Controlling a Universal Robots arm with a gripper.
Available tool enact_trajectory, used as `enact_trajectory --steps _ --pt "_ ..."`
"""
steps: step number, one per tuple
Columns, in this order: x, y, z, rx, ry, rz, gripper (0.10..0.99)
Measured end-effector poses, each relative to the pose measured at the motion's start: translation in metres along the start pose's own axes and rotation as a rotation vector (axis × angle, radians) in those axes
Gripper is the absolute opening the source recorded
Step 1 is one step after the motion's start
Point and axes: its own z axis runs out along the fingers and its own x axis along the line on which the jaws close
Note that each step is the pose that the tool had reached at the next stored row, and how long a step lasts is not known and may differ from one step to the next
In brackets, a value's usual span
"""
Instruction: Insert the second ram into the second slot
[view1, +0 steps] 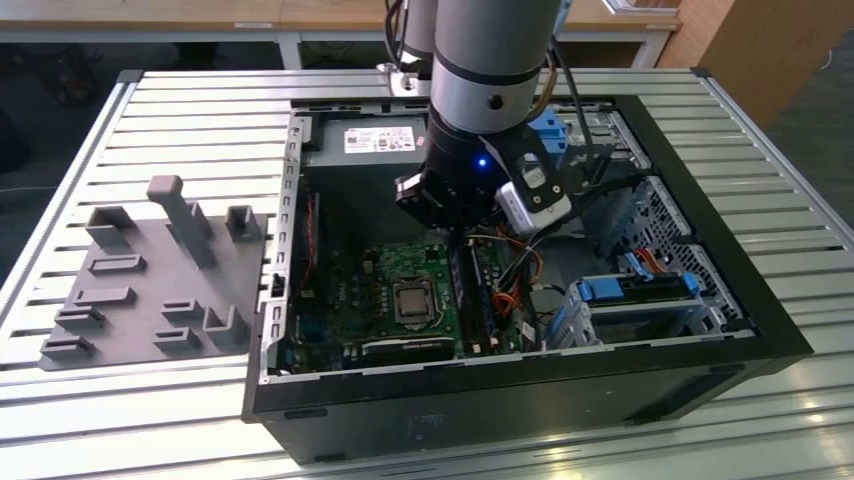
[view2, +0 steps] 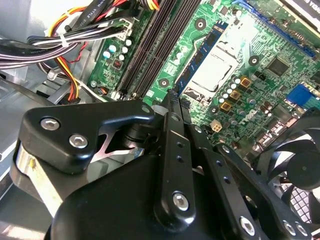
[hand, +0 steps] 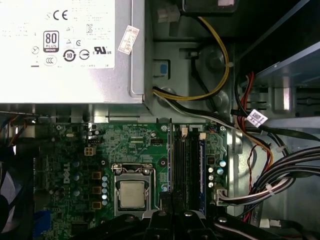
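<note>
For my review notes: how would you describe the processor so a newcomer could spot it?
Look inside the open black computer case, at the green motherboard on its floor. The processor is the one bare silver square, framed by a metal latch, beside the long black memory slots.

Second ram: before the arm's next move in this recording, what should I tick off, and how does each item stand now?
1. Grip: gripper shut on the second ram, which juts out from it. Ok.
2. Alignment: second ram runs parallel to the memory slots. Ok.
3. Neighbour: first ram stands at the bank's edge farthest from the processor. Ok.
4. Seating: whether the second ram has entered a slot. Cannot tell.
5. Cables lie beside the memory slots, not across them. Ok.
</note>
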Motion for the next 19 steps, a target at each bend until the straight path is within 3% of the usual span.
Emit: enact_trajectory --steps 8,19 --pt "0.0000 -0.0026 0.0005 0.000 0.0000 0.000 0.122" --pt "-0.0029 -0.0041 0.0080 0.000 0.0008 0.000 0.122"
